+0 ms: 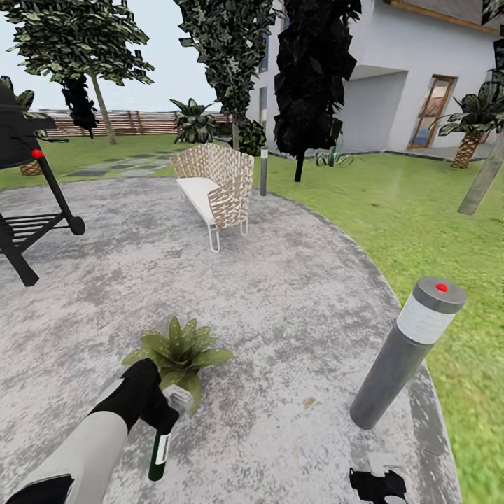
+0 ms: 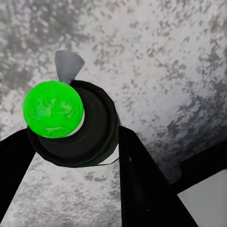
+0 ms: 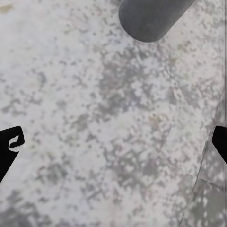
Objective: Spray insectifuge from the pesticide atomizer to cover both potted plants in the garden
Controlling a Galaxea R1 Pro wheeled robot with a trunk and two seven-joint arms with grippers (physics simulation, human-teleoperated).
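Head view: left gripper grips pesticide atomizer, hanging below.

We see a rough, mottled grey stone patio, a woven wicker chair on thin metal legs, a matt grey bollard, a slatted wooden fence upper left, and a glossy dark-green atomizer.

The left arm wears a smooth pale grey shell along the forearm, ending in a matte black wrist and a black left end effector with broad, flat, angular fingers. The right end effector is black too, with whitish patches on its body and blunt dark fingertips.
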